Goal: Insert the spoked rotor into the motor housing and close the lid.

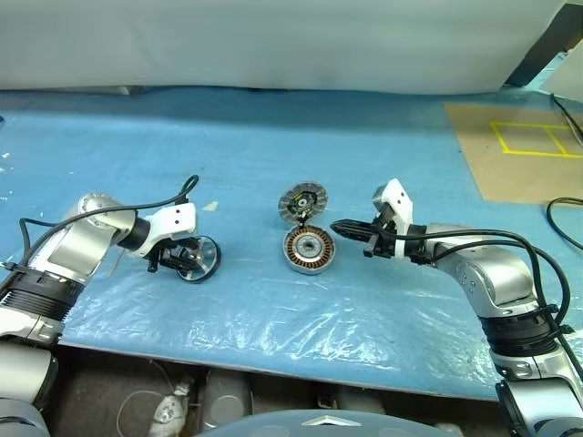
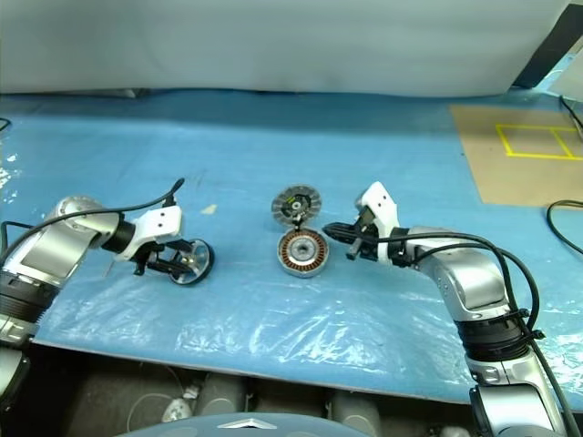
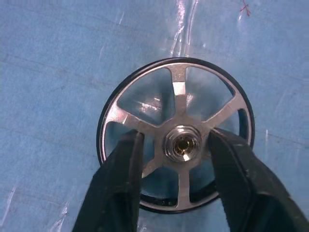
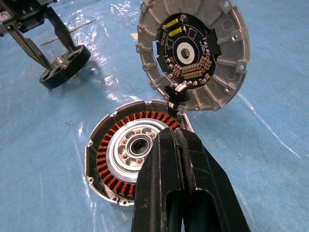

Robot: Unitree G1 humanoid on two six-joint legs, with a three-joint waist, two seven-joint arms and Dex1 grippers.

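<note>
Two fingers of my left gripper (image 1: 185, 261) straddle the spoked rotor's (image 1: 199, 259) hub, spread; my right gripper (image 1: 339, 226), pressed together, sits at three o'clock of the motor housing (image 1: 310, 248).

A blue plastic-covered table (image 1: 273, 146) carries the motor housing (image 1: 310, 248) and lid (image 1: 302, 201).

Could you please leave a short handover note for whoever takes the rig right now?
Left hand: fingers open, straddling the hub of the spoked rotor, which they hold tilted above the blue sheet.
Right hand: shut, empty, tips at the right edge of the motor housing.
Housing sits mid-table, open, copper windings showing. Its lid is tipped up just behind it, circuit board showing, joined by a short wire.
Done: nothing inserted yet.
Left: seat the rotor in the housing, close the lid.
</note>
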